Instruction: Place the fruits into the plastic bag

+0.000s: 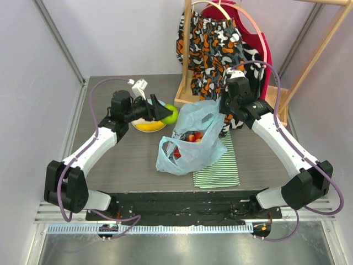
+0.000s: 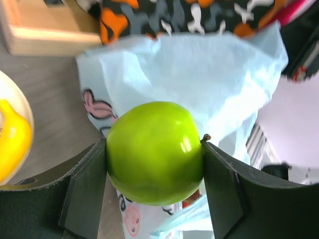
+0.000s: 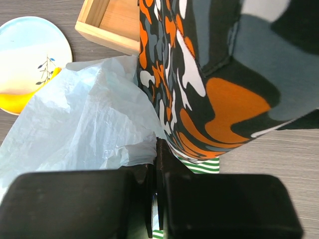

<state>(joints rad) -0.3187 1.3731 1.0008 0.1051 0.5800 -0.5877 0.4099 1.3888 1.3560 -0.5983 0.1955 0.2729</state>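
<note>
Grey desk (image 1: 138, 160): red strawberries (image 1: 193, 137) inside light-blue plastic bag (image 1: 187, 152); left claw (image 2: 154, 145) grips green apple (image 2: 154, 154); right claw (image 3: 155, 169) pinches bag; yellow banana (image 1: 149, 126) not yet bagged.

The round, glossy green apple (image 2: 154, 152) is hanging clamped in the left gripper (image 2: 154, 164), just beside the thin translucent light-blue plastic carrier bag (image 1: 190, 144). The bag's mouth is gaping, its far edge being pinched by the right gripper (image 3: 157, 159), and small red strawberries (image 1: 193, 137) are lying inside. The curved yellow banana (image 1: 149, 126) is lying on the pale round plate (image 3: 30, 55).
</note>
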